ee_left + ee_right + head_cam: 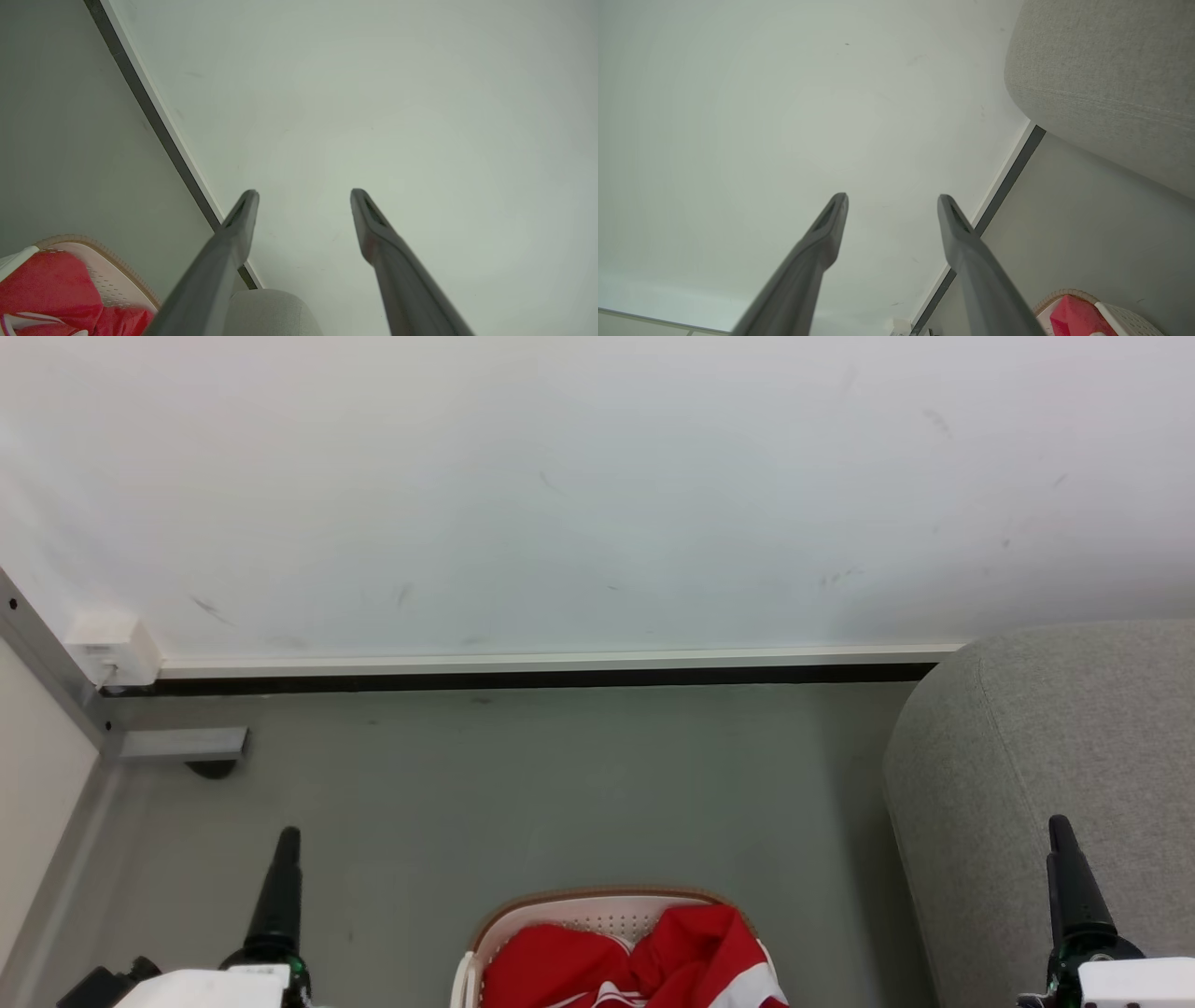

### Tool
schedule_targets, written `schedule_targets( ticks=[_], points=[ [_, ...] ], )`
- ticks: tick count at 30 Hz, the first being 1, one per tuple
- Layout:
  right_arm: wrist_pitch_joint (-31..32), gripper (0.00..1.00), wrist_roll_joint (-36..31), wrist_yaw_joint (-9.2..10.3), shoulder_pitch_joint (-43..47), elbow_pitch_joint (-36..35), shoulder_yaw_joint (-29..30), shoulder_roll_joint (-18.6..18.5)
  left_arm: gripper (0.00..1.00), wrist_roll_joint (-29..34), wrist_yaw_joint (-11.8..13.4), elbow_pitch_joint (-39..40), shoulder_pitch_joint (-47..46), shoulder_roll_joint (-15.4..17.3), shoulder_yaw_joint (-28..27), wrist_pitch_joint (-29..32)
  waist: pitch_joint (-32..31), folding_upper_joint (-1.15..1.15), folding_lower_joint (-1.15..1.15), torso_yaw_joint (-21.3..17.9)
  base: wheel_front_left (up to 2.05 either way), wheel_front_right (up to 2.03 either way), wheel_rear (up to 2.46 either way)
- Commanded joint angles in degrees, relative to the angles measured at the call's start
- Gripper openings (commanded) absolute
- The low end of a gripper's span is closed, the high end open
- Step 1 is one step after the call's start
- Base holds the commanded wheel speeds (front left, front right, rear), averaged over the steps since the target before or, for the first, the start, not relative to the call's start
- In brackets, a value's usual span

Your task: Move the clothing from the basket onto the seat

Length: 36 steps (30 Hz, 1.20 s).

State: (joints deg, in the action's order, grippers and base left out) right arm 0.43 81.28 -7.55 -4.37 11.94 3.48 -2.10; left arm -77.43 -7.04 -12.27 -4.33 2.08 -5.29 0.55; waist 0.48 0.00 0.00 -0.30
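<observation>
- Left gripper: low left in the head view, over the floor; fingers spread wide, nothing between them.
- Basket: bottom centre, on the floor, between the two grippers.
- Clothing: red with white stripes, bunched inside the basket.
- Seat: grey, right of the basket, apart from it.
- Right gripper: low right, in front of the seat; fingers spread, empty.

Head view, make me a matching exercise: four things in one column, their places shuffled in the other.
Things:
1. red clothing
2. laundry basket
3. grey seat
4. left gripper

Places:
A. right side of the view
B. lower left
C. inside the basket
D. bottom centre, on the floor

Pairs: 1-C, 2-D, 3-A, 4-B
</observation>
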Motion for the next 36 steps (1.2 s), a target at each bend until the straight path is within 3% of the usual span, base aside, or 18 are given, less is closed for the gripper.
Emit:
schedule_targets(
  ticks=[1, 19, 24, 36],
  points=[
    [-0.65, 1.0, -2.47, 0.02, -1.31, -1.59, -0.66, -0.65, 1.0, 2.96, -0.08, 1.56, -1.33, 0.45, -0.28, -0.77, -0.02, 0.0, 0.0, -0.05, 0.0, 0.0, 0.0],
    [-4.46, 1.0, -23.57, 0.04, -1.55, -2.23, -5.72, -1.98, 1.0, 26.72, 4.48, 3.9, -0.37, 0.6, 3.28, -4.59, -0.24, 0.0, 0.0, -0.4, 0.0, 0.0, 0.0],
    [-5.39, 1.0, -30.02, 0.04, -2.13, -1.49, -8.15, -2.57, 1.0, 31.75, 6.23, 3.86, 0.03, 0.64, 3.85, -5.52, -0.23, 0.0, 0.0, -0.71, 0.0, 0.0, 0.0],
    [-7.34, 1.0, -39.15, 0.06, -2.71, -1.68, -10.82, -3.22, 1.0, 41.22, 7.81, 3.88, 0.11, 0.72, 5.43, -7.56, -0.31, 0.0, 0.0, -1.13, 0.0, 0.0, 0.0]
  ],
)
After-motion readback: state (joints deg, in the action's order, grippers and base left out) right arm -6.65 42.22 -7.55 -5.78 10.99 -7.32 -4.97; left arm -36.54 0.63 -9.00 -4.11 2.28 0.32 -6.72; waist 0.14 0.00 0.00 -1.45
